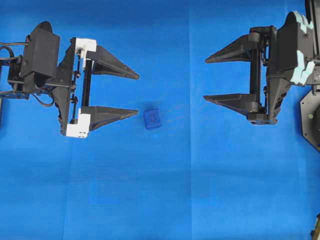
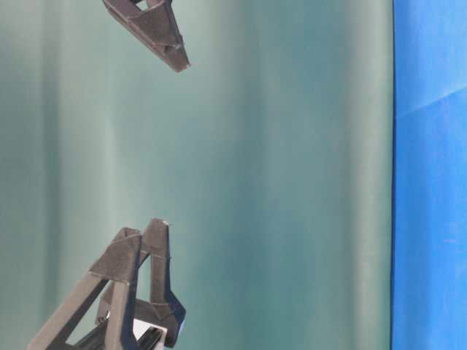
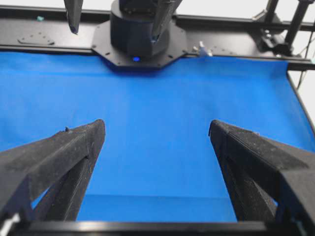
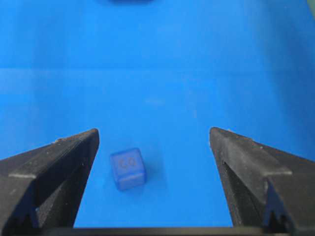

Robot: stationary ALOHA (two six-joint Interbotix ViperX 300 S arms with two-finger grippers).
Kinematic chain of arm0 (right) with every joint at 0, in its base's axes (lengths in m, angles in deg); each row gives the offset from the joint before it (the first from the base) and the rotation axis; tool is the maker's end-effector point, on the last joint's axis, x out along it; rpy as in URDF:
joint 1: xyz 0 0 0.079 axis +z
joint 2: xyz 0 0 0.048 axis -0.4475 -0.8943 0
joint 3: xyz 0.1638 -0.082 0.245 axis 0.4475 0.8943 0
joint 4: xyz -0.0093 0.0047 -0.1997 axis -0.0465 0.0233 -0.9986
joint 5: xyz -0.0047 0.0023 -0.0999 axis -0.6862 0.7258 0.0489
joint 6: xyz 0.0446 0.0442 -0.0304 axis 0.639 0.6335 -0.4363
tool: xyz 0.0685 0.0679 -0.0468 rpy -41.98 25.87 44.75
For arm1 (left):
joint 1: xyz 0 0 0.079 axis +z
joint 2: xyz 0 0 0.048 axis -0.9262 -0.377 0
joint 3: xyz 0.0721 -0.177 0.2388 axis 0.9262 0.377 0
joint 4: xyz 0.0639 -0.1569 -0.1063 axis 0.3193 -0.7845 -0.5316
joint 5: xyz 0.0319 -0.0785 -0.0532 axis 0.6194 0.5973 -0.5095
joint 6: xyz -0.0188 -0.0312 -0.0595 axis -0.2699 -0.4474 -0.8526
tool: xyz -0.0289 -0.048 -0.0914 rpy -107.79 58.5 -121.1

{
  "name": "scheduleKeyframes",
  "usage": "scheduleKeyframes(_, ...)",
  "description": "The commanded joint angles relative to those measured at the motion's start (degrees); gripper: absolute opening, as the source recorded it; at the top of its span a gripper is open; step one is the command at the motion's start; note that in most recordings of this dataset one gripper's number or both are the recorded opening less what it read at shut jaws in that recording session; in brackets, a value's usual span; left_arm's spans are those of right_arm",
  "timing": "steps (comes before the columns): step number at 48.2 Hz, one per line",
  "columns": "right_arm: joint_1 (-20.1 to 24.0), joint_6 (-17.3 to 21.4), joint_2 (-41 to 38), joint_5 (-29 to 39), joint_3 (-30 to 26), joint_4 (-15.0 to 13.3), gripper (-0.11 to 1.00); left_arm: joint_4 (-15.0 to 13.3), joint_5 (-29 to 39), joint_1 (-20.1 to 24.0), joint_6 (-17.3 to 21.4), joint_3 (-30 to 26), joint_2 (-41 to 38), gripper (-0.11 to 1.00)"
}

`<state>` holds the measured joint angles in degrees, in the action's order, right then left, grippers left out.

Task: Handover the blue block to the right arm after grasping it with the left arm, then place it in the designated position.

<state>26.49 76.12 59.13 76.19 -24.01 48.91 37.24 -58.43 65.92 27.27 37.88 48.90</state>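
My left gripper [image 1: 138, 94] stands with its jaws spread wide and nothing between them; my right gripper [image 1: 205, 79] is open too and just as empty, facing the left one across the cloth. The blue block [image 1: 153, 119] lies on the bright blue cloth [image 1: 160, 200] just to the right of my left gripper's near fingertip, outside the span of its jaws, not between them. My right wrist view shows the block [image 4: 128, 168] low between my right fingers, close to the left one, but both grippers are still too high above it to grasp it.

The risk I see: if I go down and close the left jaws without lining them up first, the near finger may clip the block's edge and knock it away, since it sits off the jaws' centre line. The block is small with rounded edges, so a corner pinch could squirt it out. My right arm crowding in early could also bump it.
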Motion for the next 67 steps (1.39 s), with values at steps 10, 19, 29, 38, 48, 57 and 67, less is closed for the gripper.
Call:
scheduleKeyframes(10, 0.09, -0.35, 0.44, -8.70, 1.85, -0.26, 0.80, 0.00, -0.26, -0.18, 0.00, -1.41, 0.88, 0.92)
scheduleKeyframes(19, -0.53, -0.53, 0.70, -14.15, 3.96, -1.14, 0.80, 0.00, -0.26, -0.09, 0.00, -1.41, 0.88, 0.92)
scheduleKeyframes(29, -0.79, -0.53, 0.62, -18.11, 5.54, -1.23, 0.80, 0.00, -0.26, -0.18, 0.00, -1.41, 0.88, 0.92)
scheduleKeyframes(38, -0.79, -0.53, 0.44, -19.07, 6.42, -1.23, 0.79, 0.00, -0.26, -0.18, 0.00, -1.41, 0.88, 0.92)
scheduleKeyframes(48, -0.79, -0.53, 0.44, -19.07, 6.42, -1.23, 0.79, 0.00, -0.26, -0.18, 0.00, -1.41, 0.88, 0.92)
scheduleKeyframes(57, -0.88, -0.44, 0.44, -19.07, 6.33, -1.23, 0.79, 0.00, -0.26, -0.18, 0.00, -1.41, 0.88, 0.92)
scheduleKeyframes(67, -0.88, -0.53, 0.44, -19.07, 6.42, -1.23, 0.79, 0.00, -0.26, -0.18, 0.00, -1.41, 0.88, 0.92)
